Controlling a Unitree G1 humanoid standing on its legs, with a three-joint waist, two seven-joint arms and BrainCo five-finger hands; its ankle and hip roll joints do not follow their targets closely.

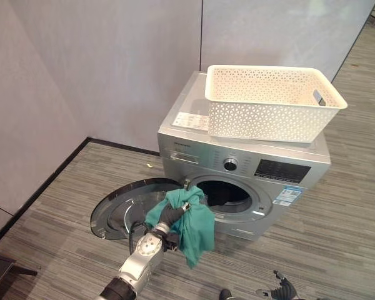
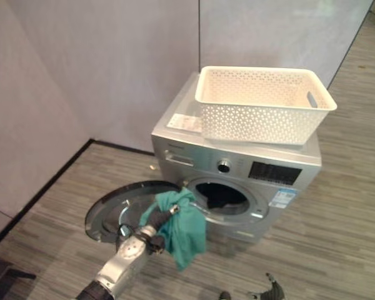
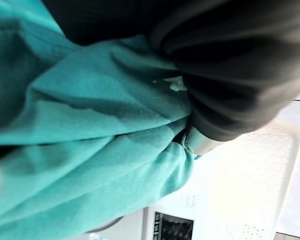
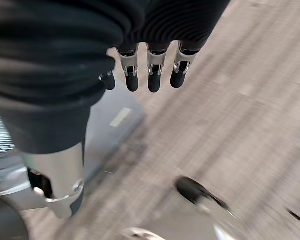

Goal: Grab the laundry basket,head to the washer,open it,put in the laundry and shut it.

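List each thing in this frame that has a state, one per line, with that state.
Washer: upright, drum open.
Washer door: swung fully open.
Laundry basket: on top of the washer, looks empty.
Green garment: held at the drum opening, hanging.
Left hand: shut on the garment.
Right hand: open, holding nothing.

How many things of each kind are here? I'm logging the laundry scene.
Silver front-loading washer, round door open: 1
White perforated plastic basket on top of it: 1
Teal cloth garment at the drum opening, draped over the left hand: 1
Total: 3
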